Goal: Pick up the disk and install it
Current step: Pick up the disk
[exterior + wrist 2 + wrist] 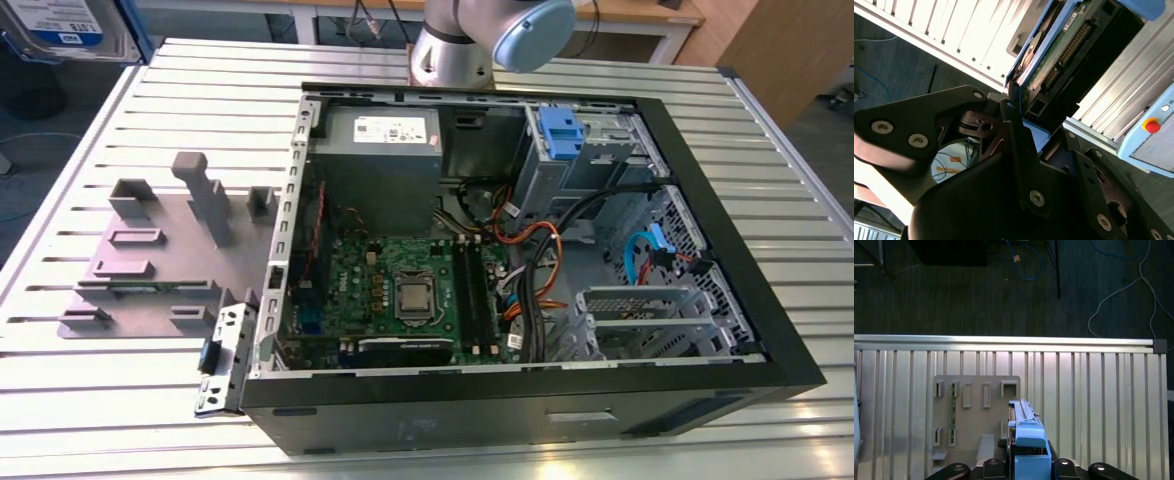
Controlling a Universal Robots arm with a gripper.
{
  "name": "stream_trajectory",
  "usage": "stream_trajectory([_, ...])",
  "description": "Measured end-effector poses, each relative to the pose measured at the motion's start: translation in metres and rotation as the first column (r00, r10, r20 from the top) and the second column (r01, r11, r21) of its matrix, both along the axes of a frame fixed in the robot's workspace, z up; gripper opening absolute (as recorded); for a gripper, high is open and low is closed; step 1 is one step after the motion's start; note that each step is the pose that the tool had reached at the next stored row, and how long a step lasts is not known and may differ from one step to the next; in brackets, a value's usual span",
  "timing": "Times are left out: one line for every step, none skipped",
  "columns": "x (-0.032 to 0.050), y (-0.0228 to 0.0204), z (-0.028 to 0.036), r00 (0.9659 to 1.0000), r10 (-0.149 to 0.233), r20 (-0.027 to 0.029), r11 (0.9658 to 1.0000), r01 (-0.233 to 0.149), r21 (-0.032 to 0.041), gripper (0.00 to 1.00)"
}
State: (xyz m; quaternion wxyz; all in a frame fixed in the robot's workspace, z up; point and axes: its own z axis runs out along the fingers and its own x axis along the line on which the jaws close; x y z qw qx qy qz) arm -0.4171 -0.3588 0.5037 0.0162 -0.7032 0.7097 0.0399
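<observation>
One robot arm [487, 40] rises from the far side of the slatted metal counter [174, 100], behind an opened computer case [747, 330] that lies on its side with motherboard [400, 290], grey power supply [380, 135] and a blue latch [558, 128] exposed. In both wrist views the gripper [1026, 467] has its black fingers [1010, 107] clenched on the disk [1026, 440], which is held edge-on, its blue side bracket toward the first wrist camera; the second wrist view shows the disk's green circuit board [1059, 45] and connector pins facing out past the fingers. The disk hangs in the air above the counter, over the near end of a grey fixture plate [979, 385] set with upright holders. In the exterior view the same plate [147, 270] lies at the exterior view's left, just beside the case's outer wall. Bare slats run round the plate on its other sides. The counter's straight edge [1004, 341] lies well beyond the plate, with dark floor and loose cables [1119, 295] past it. A red button [1152, 125] sits on a pale panel off the counter.
</observation>
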Motion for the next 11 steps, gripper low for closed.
stream_trajectory([0.0003, 0.0, 0.0, 1.0, 0.0, 0.0001, 1.0, 0.0, 0.0, 0.37])
stream_trajectory([0.0004, 0.0, 0.0, 1.0, 0.0, 0.0001, 1.0, 0.0, 0.0, 0.37])
stream_trajectory([0.0006, 0.0, -0.0001, 1.0, 0.0, 0.0002, 1.0, 0.0, 0.0001, 0.37])
stream_trajectory([0.0008, 0.0, -0.0001, 1.0, 0.0, 0.0002, 1.0, 0.0, 0.0001, 0.37])
stream_trajectory([0.001, 0.0, 0.0, 1.0, 0.0, 0.0001, 1.0, 0.0, 0.0, 0.37])
stream_trajectory([0.0012, 0.0, 0.0, 1.0, 0.0, 0.0001, 1.0, 0.0, 0.0, 0.37])
stream_trajectory([0.0013, 0.0, -0.0001, 1.0, 0.0, 0.0001, 1.0, 0.0, 0.0001, 0.37])
stream_trajectory([0.0014, 0.0, -0.0001, 1.0, 0.0, 0.0002, 1.0, 0.0, 0.0001, 0.37])
stream_trajectory([0.0016, 0.0, 0.0, 1.0, 0.0, 0.0001, 1.0, 0.0, 0.0, 0.37])
stream_trajectory([0.0018, 0.0, 0.0, 1.0, 0.0, 0.0001, 1.0, 0.0, 0.0, 0.37])
stream_trajectory([0.0019, 0.0, -0.0001, 1.0, 0.0, 0.0001, 1.0, 0.0, 0.0, 0.37])
